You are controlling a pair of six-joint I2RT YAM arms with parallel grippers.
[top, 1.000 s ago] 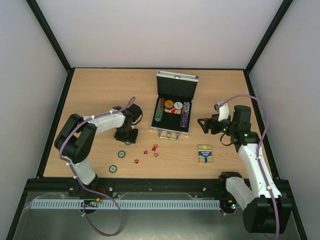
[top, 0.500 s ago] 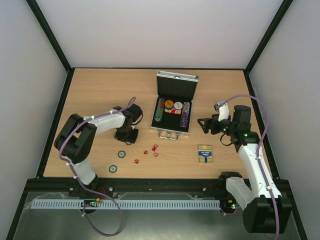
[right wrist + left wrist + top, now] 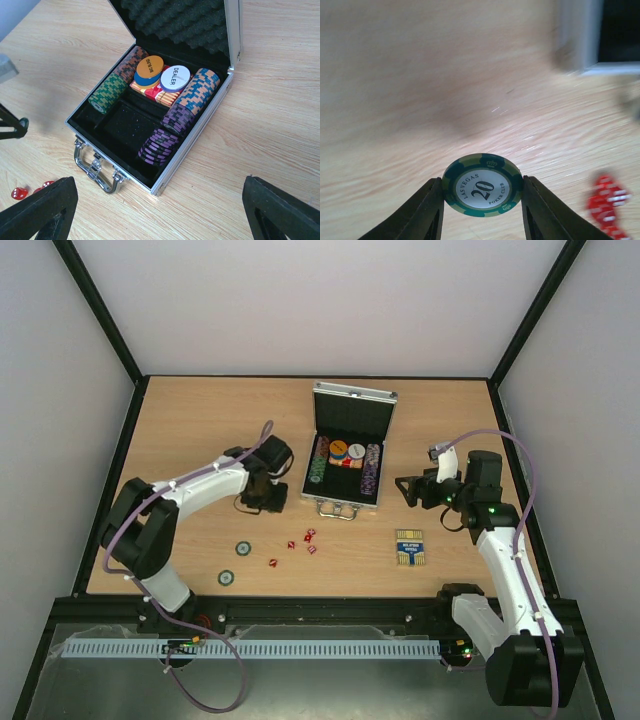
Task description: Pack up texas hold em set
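Observation:
The silver case (image 3: 384, 455) stands open mid-table, rows of chips and a card deck inside; it also shows in the right wrist view (image 3: 200, 135). My left gripper (image 3: 268, 498) is just left of the case, shut on a green "20" poker chip (image 3: 482, 185) held by its edges above the wood. Two more green chips (image 3: 241, 549) (image 3: 228, 577) lie near the front. Several red dice (image 3: 307, 537) lie in front of the case, blurred in the left wrist view (image 3: 607, 205). The blue-and-yellow deck box (image 3: 410, 546) lies front right. My right gripper (image 3: 410, 488) is open and empty, right of the case.
Black frame posts and white walls close in the table's sides and back. The case lid (image 3: 353, 408) stands upright behind the tray. The metal handle (image 3: 95, 167) faces the front edge.
My left gripper has lifted and moved right and back toward the case with the green chip. The right arm has not moved.

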